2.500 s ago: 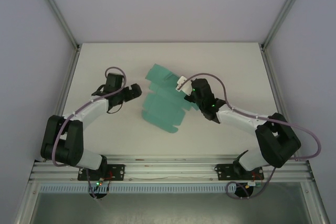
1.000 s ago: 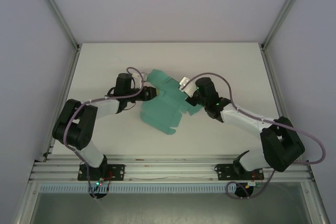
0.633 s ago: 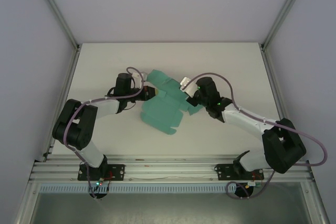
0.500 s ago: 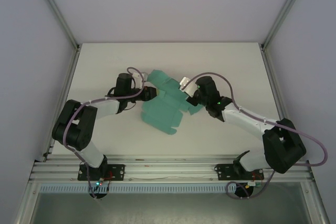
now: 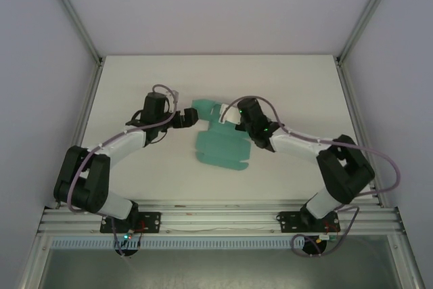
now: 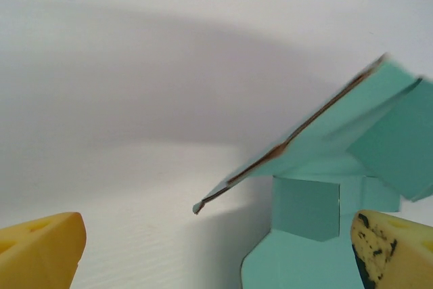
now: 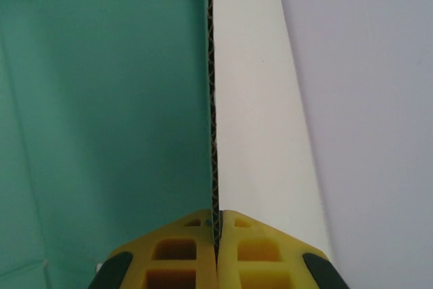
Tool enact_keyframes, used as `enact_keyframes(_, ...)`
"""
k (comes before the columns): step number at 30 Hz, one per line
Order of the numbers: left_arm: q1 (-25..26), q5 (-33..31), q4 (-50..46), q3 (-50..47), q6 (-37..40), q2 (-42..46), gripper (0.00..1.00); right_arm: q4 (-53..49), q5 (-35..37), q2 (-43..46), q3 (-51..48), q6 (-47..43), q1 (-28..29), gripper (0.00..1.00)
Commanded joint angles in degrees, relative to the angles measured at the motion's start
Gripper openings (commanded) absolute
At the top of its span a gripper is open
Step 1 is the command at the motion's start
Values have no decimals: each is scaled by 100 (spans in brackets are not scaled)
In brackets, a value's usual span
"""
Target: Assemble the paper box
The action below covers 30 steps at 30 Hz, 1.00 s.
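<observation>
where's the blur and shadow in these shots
Left wrist: the paper box is smeared at the upper right tip of its raised flap, and a soft grey shadow falls on the table under it. Right wrist: the box's corrugated edge is sharp, and its teal face has a broad darker shadow and crease lines at the left. Top external: even light, no glare.

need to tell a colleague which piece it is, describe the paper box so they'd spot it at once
On the white table, look midway between the two arms' tips. The paper box is the card sheet with flaps lying there, one edge pinched in the right gripper. Its teal-green colour and thin card set it apart from the black and white arms.
</observation>
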State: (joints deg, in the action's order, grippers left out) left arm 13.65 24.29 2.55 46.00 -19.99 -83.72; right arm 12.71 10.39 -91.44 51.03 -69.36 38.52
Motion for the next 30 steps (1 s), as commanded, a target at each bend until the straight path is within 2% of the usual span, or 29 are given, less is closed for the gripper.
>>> enact_keyframes(1,-119,-777,-525,287,-36,233,100,1348,816,-354,-93,-1193,163,0)
enact_keyframes(6,-482,-1503,-723,489,-253,140,100,1876,894,-563,-166,-1605,270,0)
enact_keyframes(10,-860,-1426,-745,716,-385,-141,100,2678,922,-677,-456,-2054,358,0)
enact_keyframes(12,-892,-1303,-661,851,-353,-412,100,2907,940,-726,-548,-2162,405,0)
enact_keyframes(16,-890,-541,-322,1144,-172,-1070,100,3035,937,-758,-617,-2091,446,0)
enact_keyframes(21,-723,404,137,1295,32,-1486,100,2953,939,-720,-638,-1923,476,0)
enact_keyframes(25,-433,711,337,1289,313,-1629,99,2815,932,-617,-642,-1702,484,0)
enact_keyframes(30,-278,1201,767,891,393,-1564,92,2599,1010,-575,-655,-1710,481,0)
